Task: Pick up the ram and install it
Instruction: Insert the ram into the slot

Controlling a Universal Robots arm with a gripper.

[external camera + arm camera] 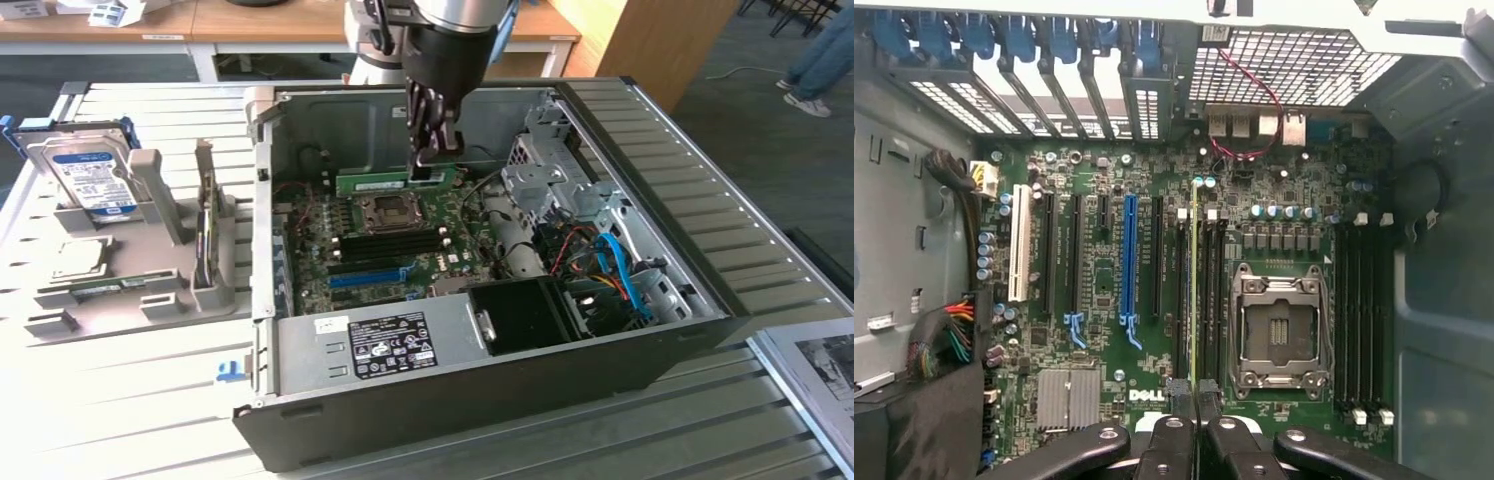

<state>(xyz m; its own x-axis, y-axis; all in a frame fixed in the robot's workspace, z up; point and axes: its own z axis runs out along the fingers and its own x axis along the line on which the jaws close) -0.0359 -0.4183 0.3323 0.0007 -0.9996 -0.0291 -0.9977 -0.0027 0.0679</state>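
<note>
Inside the open computer case, my gripper is shut on the ram, a long green stick held level by its top edge. It hangs over the motherboard, just behind the CPU socket as the exterior view shows it. In the wrist view the ram appears edge-on as a thin yellow-green line running out from my gripper. There it lies along the black memory slots beside the CPU socket. I cannot tell whether the ram touches a slot.
A grey holder on the exterior view's left carries a hard drive and a CPU chip. The power supply and cables fill the case's near side. A long blue slot lies nearer than the memory slots. A person's legs stand far off.
</note>
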